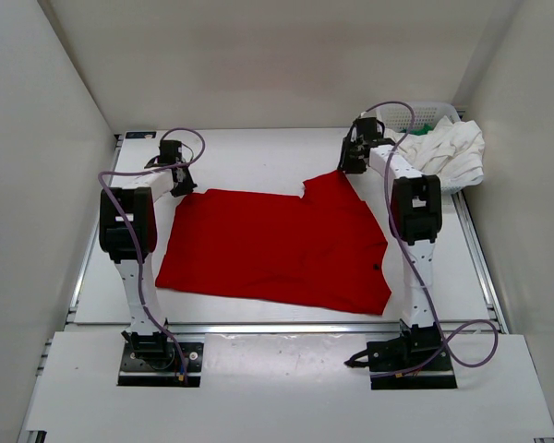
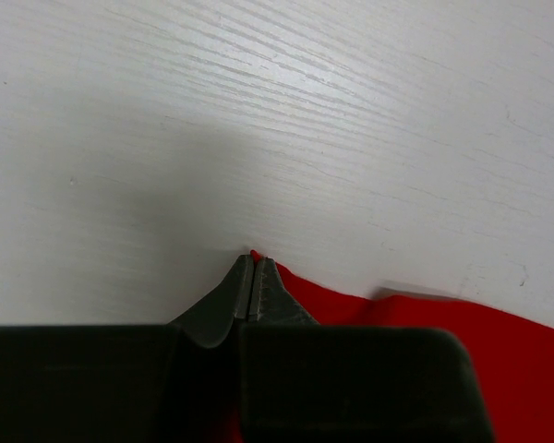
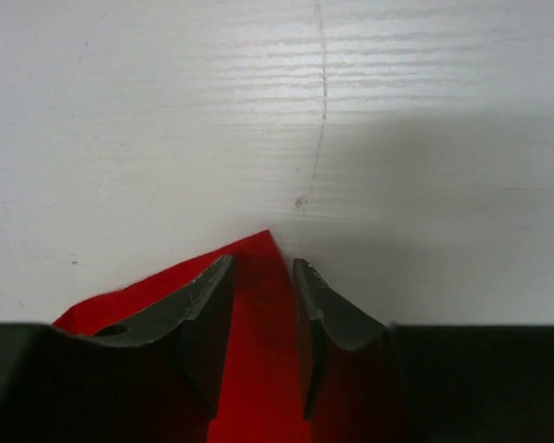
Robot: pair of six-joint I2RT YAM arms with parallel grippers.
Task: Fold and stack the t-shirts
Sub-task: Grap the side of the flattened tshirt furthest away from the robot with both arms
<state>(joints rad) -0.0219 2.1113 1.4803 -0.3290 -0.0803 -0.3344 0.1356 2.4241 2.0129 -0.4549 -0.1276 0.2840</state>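
Observation:
The red t-shirt [image 1: 277, 245] lies spread flat across the middle of the table. At its far left corner my left gripper [image 1: 180, 185] is down on the cloth; in the left wrist view that gripper [image 2: 254, 260] is shut, with a sliver of the red t-shirt [image 2: 499, 351] showing at its tip. My right gripper [image 1: 351, 166] sits at the far right corner, which is raised into a point. In the right wrist view the gripper [image 3: 262, 262] is open, its jaws on either side of the red corner [image 3: 258, 351]. A crumpled white t-shirt [image 1: 452, 152] and a bit of green t-shirt [image 1: 423, 127] are in the basket.
A white mesh basket [image 1: 436, 109] stands at the far right corner, next to the right arm. White walls enclose the table on the left, back and right. Purple cables loop off both arms.

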